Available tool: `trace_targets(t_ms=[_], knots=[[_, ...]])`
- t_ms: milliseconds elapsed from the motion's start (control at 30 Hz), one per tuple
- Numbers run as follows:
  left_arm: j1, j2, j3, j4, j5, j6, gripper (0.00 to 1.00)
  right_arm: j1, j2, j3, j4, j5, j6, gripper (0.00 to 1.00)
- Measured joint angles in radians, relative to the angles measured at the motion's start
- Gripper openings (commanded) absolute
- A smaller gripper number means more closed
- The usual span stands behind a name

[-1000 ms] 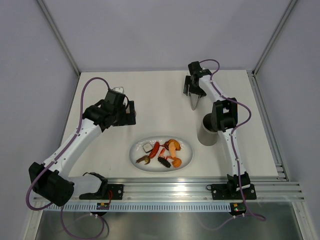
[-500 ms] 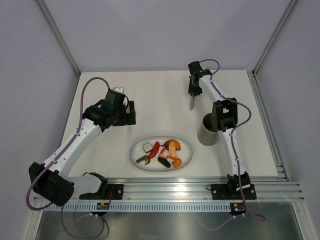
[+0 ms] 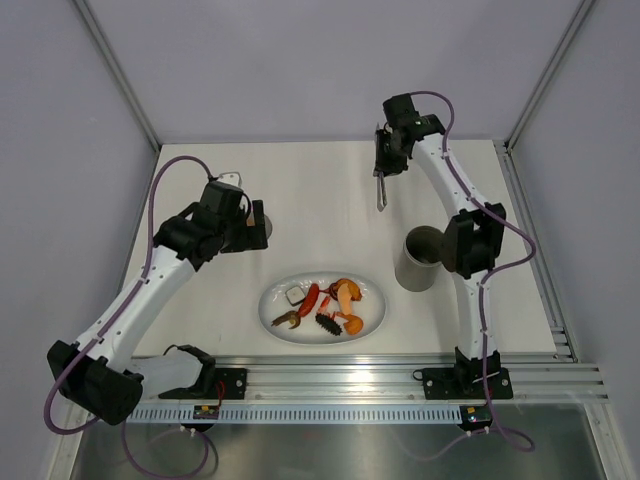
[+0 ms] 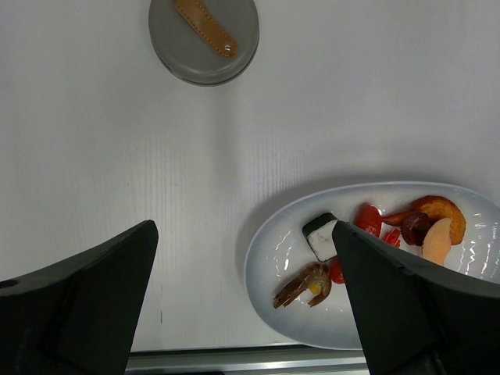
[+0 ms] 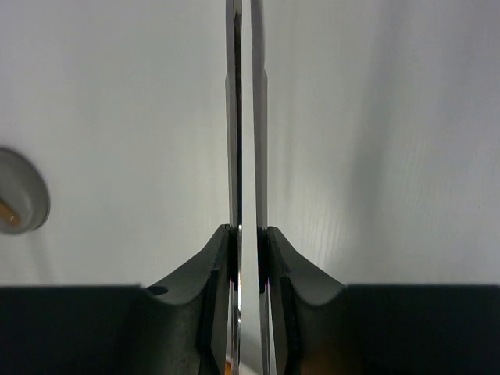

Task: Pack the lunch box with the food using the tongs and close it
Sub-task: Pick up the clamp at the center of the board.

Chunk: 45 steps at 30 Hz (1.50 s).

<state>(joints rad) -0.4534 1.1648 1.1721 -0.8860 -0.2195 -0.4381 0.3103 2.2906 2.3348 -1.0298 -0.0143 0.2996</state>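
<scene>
Top external view.
- Item 1, tongs (image 3: 381, 196): held in the right claw (image 3: 382, 172), which is clamped across both blades. They hang tip-down over the far counter (image 3: 320, 190), well apart from everything else.
- Item 2, lunch box (image 3: 418, 258): upright and uncovered, right of the plate (image 3: 266, 306).
- Item 3, food (image 3: 325, 306): a cluster of small pieces on the plate, well apart from the tong tips.
- Left claw (image 3: 258, 226): spread wide, carrying nothing, left of the plate.

Left wrist view.
- Lid (image 4: 195, 56): flat on the counter, tan handle up, beyond the gaping left claw (image 4: 242, 234).
- Plate (image 4: 258, 266) at lower right. Food (image 4: 320, 236) includes a white square, a clawed brown piece and red and orange bits.

Right wrist view.
- Tongs (image 5: 234, 117): 2 thin steel blades nearly parallel, pinched between the pads of the right claw (image 5: 248, 234).
- Handling estimate: light, stiff lengthwise, springy and slick. The grip suits squeezing, but the blades could slide or twist.
- The food is probably light and smooth, so take each piece across its middle.
</scene>
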Motion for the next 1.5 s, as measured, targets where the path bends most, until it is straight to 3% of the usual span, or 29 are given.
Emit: trace_targets(t_ms=[300, 667, 1000, 1500], knots=[[0.000, -0.039, 0.000, -0.011, -0.014, 0.000, 0.99, 0.167, -0.325, -0.327, -0.013, -0.050, 0.001, 0.17], [0.000, -0.074, 0.000, -0.022, -0.032, 0.000, 0.99, 0.240, -0.658, -0.715, -0.016, -0.056, 0.073, 0.19], [0.000, -0.075, 0.000, -0.023, -0.038, 0.000, 0.99, 0.342, -0.811, -0.810, -0.066, -0.027, 0.153, 0.23], [0.000, -0.069, 0.000, -0.022, -0.038, 0.000, 0.99, 0.406, -0.922, -0.922, -0.132, -0.020, 0.235, 0.43]])
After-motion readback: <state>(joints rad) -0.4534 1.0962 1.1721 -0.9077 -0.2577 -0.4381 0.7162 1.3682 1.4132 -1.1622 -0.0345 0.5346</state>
